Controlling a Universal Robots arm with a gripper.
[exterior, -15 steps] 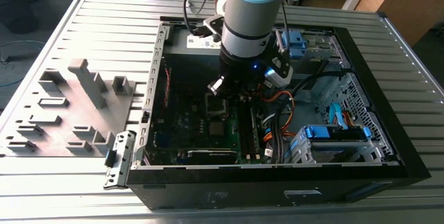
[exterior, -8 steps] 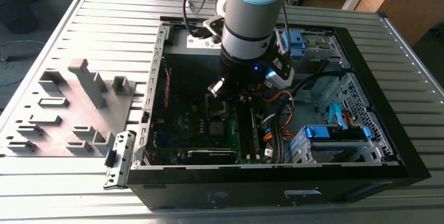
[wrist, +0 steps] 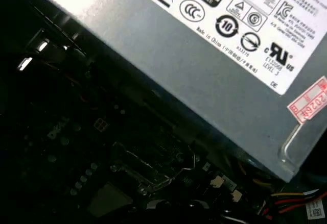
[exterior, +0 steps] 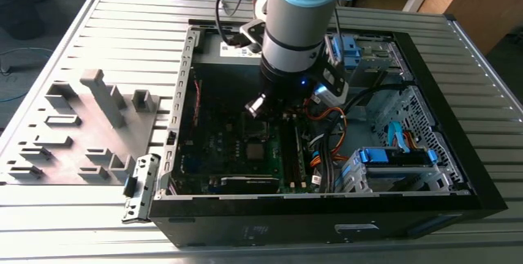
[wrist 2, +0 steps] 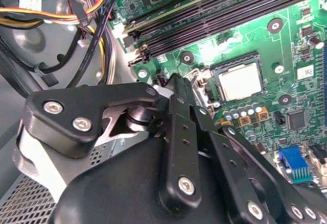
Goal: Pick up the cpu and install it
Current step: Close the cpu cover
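Pale grey robot arm [exterior: 290,37] hangs over the open black computer case [exterior: 245,230] on the slatted metal table [exterior: 122,25]. In the second wrist view I read the black claw [wrist 2: 176,83] as narrow: fingers drawn together, and I see nothing held. The cpu [wrist 2: 240,80], a small square chip with a pale silver top, lies flat in its dark-framed socket [wrist 2: 217,81] on the green motherboard [wrist 2: 299,50], near the fingertips but apart from them. First wrist view: grey metal power supply box [wrist: 204,81] with a white label.
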